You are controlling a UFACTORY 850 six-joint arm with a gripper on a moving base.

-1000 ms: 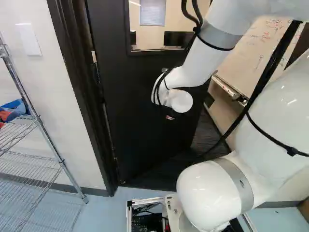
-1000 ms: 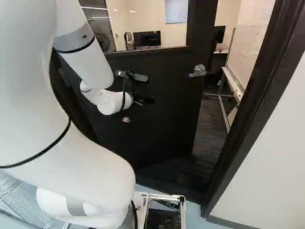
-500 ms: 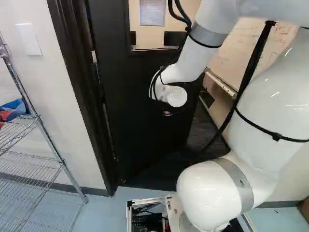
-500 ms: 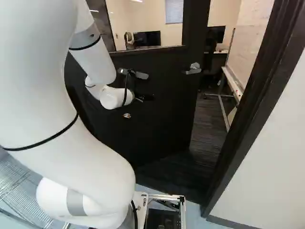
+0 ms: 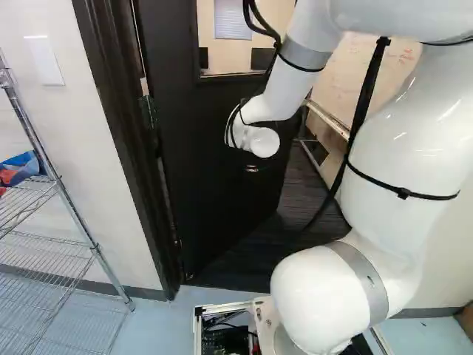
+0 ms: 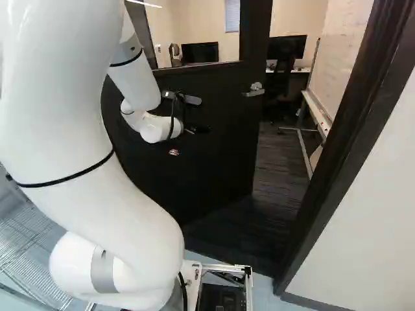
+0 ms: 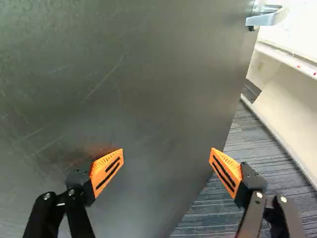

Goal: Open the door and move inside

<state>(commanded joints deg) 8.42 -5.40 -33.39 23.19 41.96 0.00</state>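
jaws wide open, nothing gripped | door ajar right ahead of them, one orange pad maybe touching | lever handle ahead, off to one side | sideways push could slip them off its edge, letting it swing back

Door black; pads orange, black-striped; carpet dark grey, streaked; floor pale blue.

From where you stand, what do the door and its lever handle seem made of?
The door: perhaps painted metal or laminate; its dark, satiny face shows fine scratches. The lever handle: likely metal, smooth and silvery with bright highlights.
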